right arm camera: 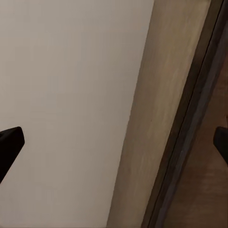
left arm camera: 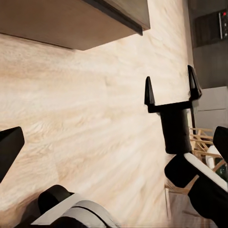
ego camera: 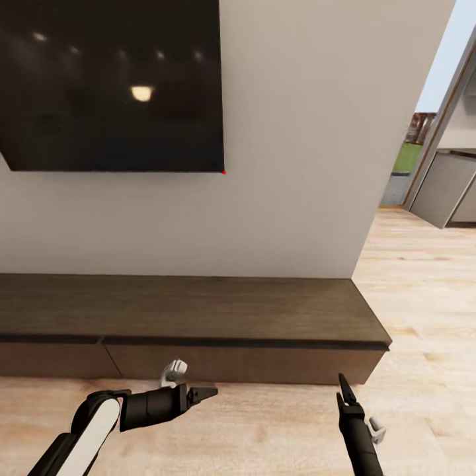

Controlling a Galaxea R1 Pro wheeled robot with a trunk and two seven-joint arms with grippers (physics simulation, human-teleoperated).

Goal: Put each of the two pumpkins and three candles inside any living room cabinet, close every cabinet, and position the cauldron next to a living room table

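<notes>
The long, low dark brown cabinet (ego camera: 198,311) runs along the white wall, its flat fronts all shut. My left gripper (ego camera: 205,395) hovers low over the floor just in front of it, pointing right, with its fingers wide open and empty (left arm camera: 115,144). My right gripper (ego camera: 342,390) points up toward the cabinet's right end and is also open and empty (right arm camera: 115,142). In the left wrist view the right gripper (left arm camera: 171,88) shows its two fingers apart, below the cabinet's corner (left arm camera: 71,23). The right wrist view faces the cabinet's top edge (right arm camera: 166,118). The pumpkins, candles and cauldron are out of view.
A large black TV (ego camera: 112,86) hangs on the wall above the cabinet. Light wood floor (ego camera: 410,297) extends to the right past the wall's end, toward a doorway with grey cupboards (ego camera: 443,192). A wooden chair (left arm camera: 202,137) stands far off.
</notes>
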